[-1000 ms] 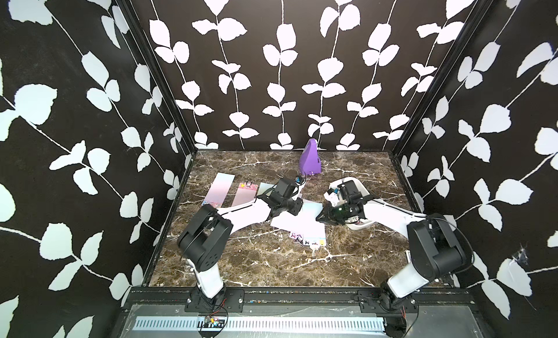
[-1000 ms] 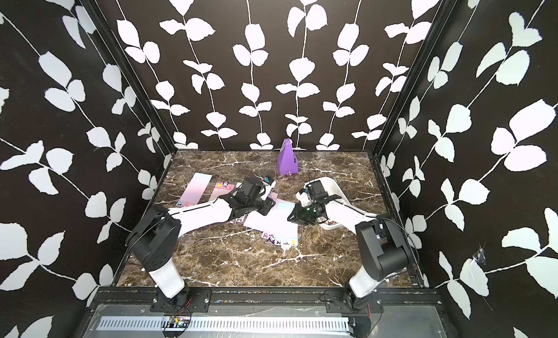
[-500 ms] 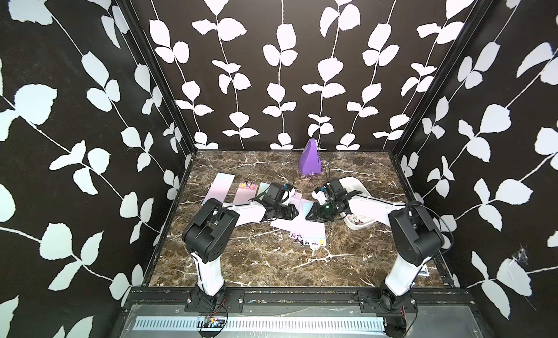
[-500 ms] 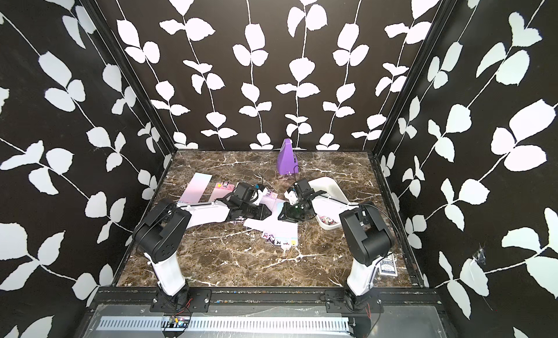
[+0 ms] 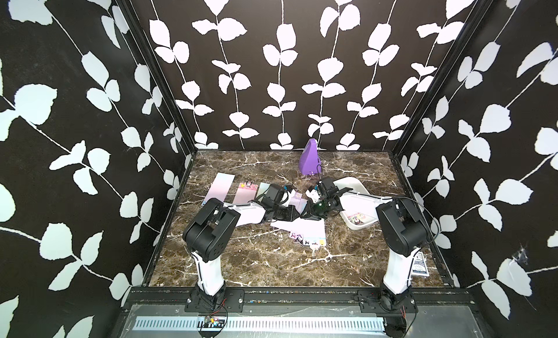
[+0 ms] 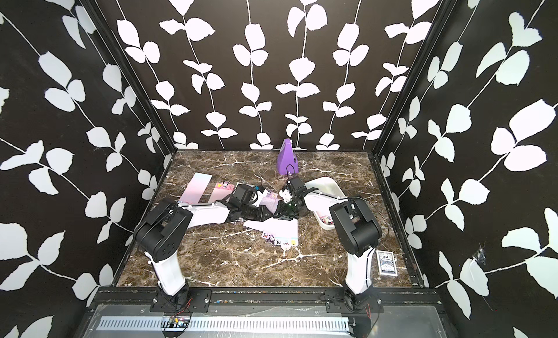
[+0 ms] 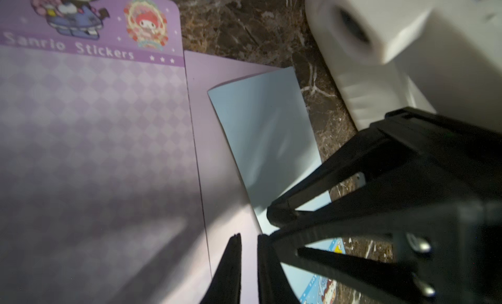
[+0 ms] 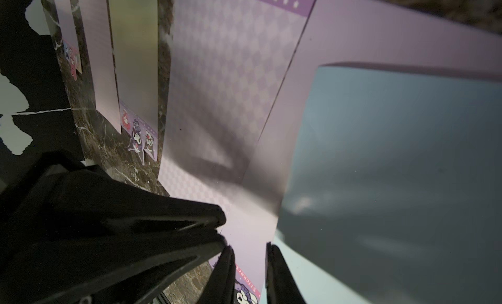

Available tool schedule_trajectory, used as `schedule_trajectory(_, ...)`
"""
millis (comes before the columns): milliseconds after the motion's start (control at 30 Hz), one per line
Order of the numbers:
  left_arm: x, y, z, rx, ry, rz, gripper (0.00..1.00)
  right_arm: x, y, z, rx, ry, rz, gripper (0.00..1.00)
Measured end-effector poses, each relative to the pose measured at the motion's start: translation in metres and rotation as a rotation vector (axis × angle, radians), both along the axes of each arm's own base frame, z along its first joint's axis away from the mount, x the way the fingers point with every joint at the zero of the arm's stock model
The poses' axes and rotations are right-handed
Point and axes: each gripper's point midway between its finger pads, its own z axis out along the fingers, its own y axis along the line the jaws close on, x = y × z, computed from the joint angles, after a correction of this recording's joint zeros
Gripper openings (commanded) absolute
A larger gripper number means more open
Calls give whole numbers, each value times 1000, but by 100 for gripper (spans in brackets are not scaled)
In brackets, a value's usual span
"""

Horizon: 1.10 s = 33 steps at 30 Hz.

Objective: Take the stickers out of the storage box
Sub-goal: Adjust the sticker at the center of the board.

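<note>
The brown marble table (image 5: 256, 261) carries everything. The left arm (image 5: 211, 227) and the right arm (image 5: 398, 227) lie low across its middle and meet there, covering much of what is under them. The white storage box (image 5: 355, 183) sits right of centre. The right arm hides its middle, and only one sticker (image 5: 357, 219) shows, at its near end.

Most of the stickers (image 5: 302, 229) lie out on the table. There is a fanned sheaf near centre, a pair (image 5: 219, 187) at far left, and more half covered by the wrists.

A purple pyramid (image 5: 309, 158) stands far back. A card pack (image 6: 386, 262) lies near right, beside the right arm's base.

The left pincer (image 7: 249, 238) and the right pincer (image 8: 248, 251) each show only a narrow slit between the jaws, with a pink sheet (image 7: 214, 153) seen through it. A pale-blue sheet (image 7: 266, 131) lies lifted just beside. Whether either pincer nips a sheet cannot be told.
</note>
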Motion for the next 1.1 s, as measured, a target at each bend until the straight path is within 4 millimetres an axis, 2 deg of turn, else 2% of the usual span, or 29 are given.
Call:
schedule_trajectory(200,-15,0,-16,-2,59,-14,16,2,5,0,24,6,-5,23)
schedule_trajectory(467,-14,-4,-17,-21,63,-16,14,6,10,2,35,5,-4,24)
schedule_trajectory(667,-14,-3,-18,-18,62,-14,13,10,11,-14,-8,9,-2,24)
schedule_trajectory(800,-13,-3,-18,-16,57,-11,13,14,10,-15,-28,-1,5,24)
schedule_trajectory(967,-11,-3,-18,-15,49,-7,13,14,3,-16,-94,-38,23,25)
schedule_trajectory(1100,-10,-3,-18,-14,44,-4,13,12,-16,-14,-174,-51,21,26)
